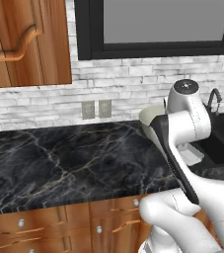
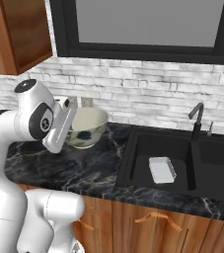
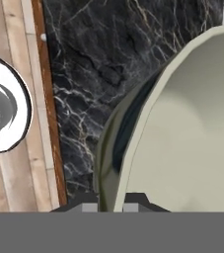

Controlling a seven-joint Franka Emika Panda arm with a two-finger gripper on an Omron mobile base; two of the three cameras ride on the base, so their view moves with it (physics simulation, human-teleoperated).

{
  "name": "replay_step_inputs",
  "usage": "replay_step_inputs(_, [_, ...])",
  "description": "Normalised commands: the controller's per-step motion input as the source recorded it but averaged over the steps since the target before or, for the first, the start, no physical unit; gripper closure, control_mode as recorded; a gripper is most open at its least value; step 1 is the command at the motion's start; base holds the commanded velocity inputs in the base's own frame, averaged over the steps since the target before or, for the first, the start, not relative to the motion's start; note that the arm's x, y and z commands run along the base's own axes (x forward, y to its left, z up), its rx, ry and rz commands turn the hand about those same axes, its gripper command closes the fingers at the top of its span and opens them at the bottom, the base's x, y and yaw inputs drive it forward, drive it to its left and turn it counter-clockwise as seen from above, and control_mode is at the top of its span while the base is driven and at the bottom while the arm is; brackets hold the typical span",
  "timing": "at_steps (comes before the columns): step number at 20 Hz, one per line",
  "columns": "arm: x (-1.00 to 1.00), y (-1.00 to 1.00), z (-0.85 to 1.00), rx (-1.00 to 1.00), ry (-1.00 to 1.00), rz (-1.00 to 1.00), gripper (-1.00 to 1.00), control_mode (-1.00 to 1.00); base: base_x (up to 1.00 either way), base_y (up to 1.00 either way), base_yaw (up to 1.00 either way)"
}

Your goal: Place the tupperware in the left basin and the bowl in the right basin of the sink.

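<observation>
Above the black marble counter (image 2: 44, 163), the gripper (image 3: 109, 205) is clamped on the cream bowl (image 2: 86, 127) rim; carry it level past the tupperware (image 2: 162, 169) into the right basin (image 2: 217, 168).

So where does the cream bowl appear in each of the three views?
Left base view: right of centre, the bowl peeks out behind the arm.
Right base view: left of centre, above the counter beside the sink.
Hand view: right half, rim between the claw tips.
Shared landmark: the black marble counter.
</observation>
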Motion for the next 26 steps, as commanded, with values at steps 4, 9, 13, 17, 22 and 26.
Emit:
replay_step_inputs(4, [-0.11, 0.00, 0.02, 0.00, 0.00, 0.00, 1.00, -1.00, 0.00, 0.00, 0.00])
replay_step_inputs(9, [-0.03, 0.00, 0.00, 0.00, 0.00, 0.00, 1.00, 1.00, -0.20, -0.03, 0.00])
replay_step_inputs(13, [0.00, 0.00, 0.00, 0.00, 0.00, 0.00, 1.00, 1.00, -0.23, -0.23, -0.11])
replay_step_inputs(17, [0.00, 0.00, 0.00, 0.00, 0.00, 0.00, 1.00, 1.00, -0.13, -0.38, -0.18])
replay_step_inputs(22, [0.00, 0.00, 0.00, 0.00, 0.00, 0.00, 1.00, 1.00, -0.07, -0.54, -0.09])
replay_step_inputs(26, [0.00, 0.00, 0.00, 0.00, 0.00, 0.00, 1.00, 1.00, 0.00, -0.59, 0.00])
